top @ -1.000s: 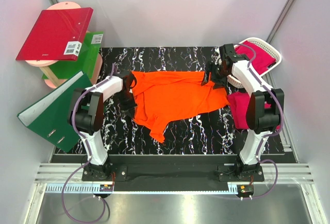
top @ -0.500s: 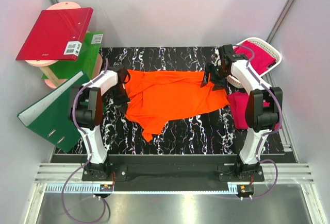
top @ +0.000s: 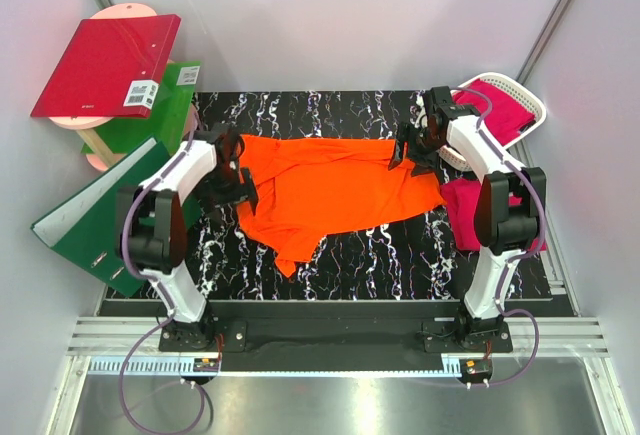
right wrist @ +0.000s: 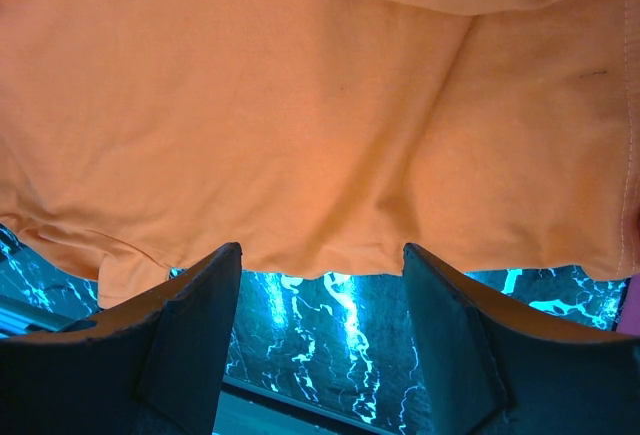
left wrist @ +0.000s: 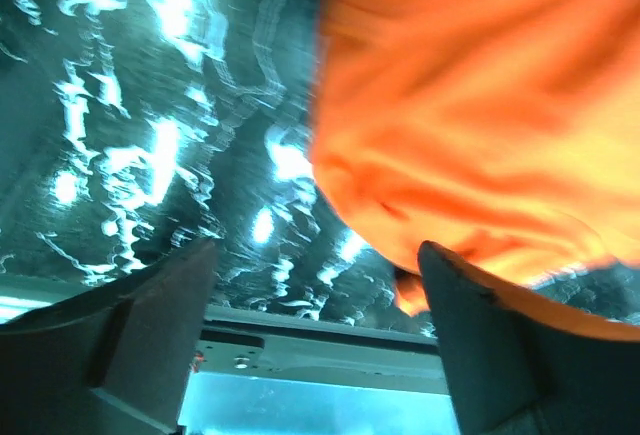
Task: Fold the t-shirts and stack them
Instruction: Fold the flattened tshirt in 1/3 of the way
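And the left pincer (top: 233, 187) lets go! A second ago it was clamped on the orange shirt (top: 340, 190), hauling that edge outward. Now its jaws stand wide with nothing between them. Its wrist view is blurred, but the rumpled edge of the cloth lies just ahead of the fingers, on the dark mat (top: 380, 255). The shirt has slid out that way and lies spread between the two pincers.

The right pincer (top: 408, 150) hasn't budged: jaws well apart, empty, poised over the shirt's opposite corner, with cloth filling the view beyond its fingertips.

So the spreading looks about done and the shirt's far side is already folded over. The edge by the left pincer is bunched and probably wants smoothing first. The pink shirts (top: 495, 110) wait past the right pincer, one in the basket (top: 527, 95) and one on the mat beside that arm.
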### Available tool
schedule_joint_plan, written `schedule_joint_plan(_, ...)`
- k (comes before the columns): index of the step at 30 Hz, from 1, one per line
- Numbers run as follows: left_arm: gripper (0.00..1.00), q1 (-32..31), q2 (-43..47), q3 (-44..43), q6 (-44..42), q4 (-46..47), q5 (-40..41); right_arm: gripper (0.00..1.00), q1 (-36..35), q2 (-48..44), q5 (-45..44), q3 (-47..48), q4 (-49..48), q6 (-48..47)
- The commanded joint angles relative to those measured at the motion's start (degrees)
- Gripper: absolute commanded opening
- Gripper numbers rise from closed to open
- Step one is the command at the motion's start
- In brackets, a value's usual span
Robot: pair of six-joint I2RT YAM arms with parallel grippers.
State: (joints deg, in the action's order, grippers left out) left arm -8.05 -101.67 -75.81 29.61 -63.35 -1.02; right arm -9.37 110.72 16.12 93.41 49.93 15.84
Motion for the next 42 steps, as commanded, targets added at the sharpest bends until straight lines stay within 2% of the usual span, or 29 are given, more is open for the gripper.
schedule_joint_plan(1,0.52,-4.94,5.25,-3.11,0.89,1.12,-4.17,0.73,-0.30,0.46,-0.03,1.78,0.60,-0.63)
schedule_joint_plan(2,0.01,-5.65,5.43,-3.81,1.41,1.82,-4.34,0.72,-0.30,0.73,-0.56,1.78,0.34,-0.72)
schedule_joint_plan(9,0.00,-7.76,1.31,-9.00,1.95,4.82,-8.20,0.71,-0.39,1.87,-15.66,5.02,-2.03,-1.07)
schedule_joint_plan(14,0.17,-9.08,-3.18,-12.25,1.24,4.91,-9.18,0.72,-0.83,4.85,-24.81,8.80,-5.10,-2.30)
schedule_joint_plan(15,0.26,-9.35,-3.45,-12.60,1.51,4.99,-9.18,0.72,-1.00,5.29,-25.60,9.94,-5.72,-3.17)
schedule_joint_plan(18,0.46,-9.52,-3.10,-13.40,1.86,5.08,-9.88,0.73,-1.00,8.54,-26.93,13.62,-7.04,-4.23)
schedule_joint_plan(19,0.60,-9.52,-3.01,-13.66,1.86,5.08,-10.06,0.73,-0.92,11.07,-27.02,14.69,-6.95,-4.32)
schedule_joint_plan(22,0.74,-9.52,-2.22,-13.75,1.51,5.17,-10.15,0.73,-1.01,15.12,-26.67,18.12,-6.07,-3.88)
schedule_joint_plan(29,0.78,-9.52,-0.38,-10.94,1.86,4.99,-10.67,0.73,-1.01,21.55,-26.84,23.48,-4.15,-3.88)
schedule_joint_plan(33,0.78,-9.52,0.15,-10.15,1.77,4.82,-10.85,0.69,-0.92,24.10,-26.23,27.08,-2.91,-3.62)
schedule_joint_plan(34,0.78,-9.52,0.07,-10.06,1.60,4.99,-10.76,0.66,-1.00,24.72,-25.88,27.61,-2.56,-3.62)
schedule_joint_plan(35,0.78,-9.52,0.07,-10.06,1.68,4.91,-10.76,0.42,-0.92,24.81,-25.18,28.05,-2.04,-3.62)
schedule_joint_plan(36,0.78,-9.61,-0.20,-10.15,1.68,4.82,-10.76,0.24,-1.09,24.64,-24.39,28.41,-2.03,-3.53)
schedule_joint_plan(38,0.78,-9.52,-0.46,-10.23,1.60,4.64,-10.76,0.05,-1.00,23.76,-24.20,28.32,-1.77,-3.36)
schedule_joint_plan(39,0.78,-9.52,-0.90,-10.41,1.60,4.73,-10.94,0.00,-1.01,23.41,-24.29,28.06,-1.59,-3.09)
schedule_joint_plan(42,0.78,-9.52,-1.51,-10.76,1.60,4.73,-10.76,0.00,-1.01,20.60,-26.83,26.31,0.42,-3.00)
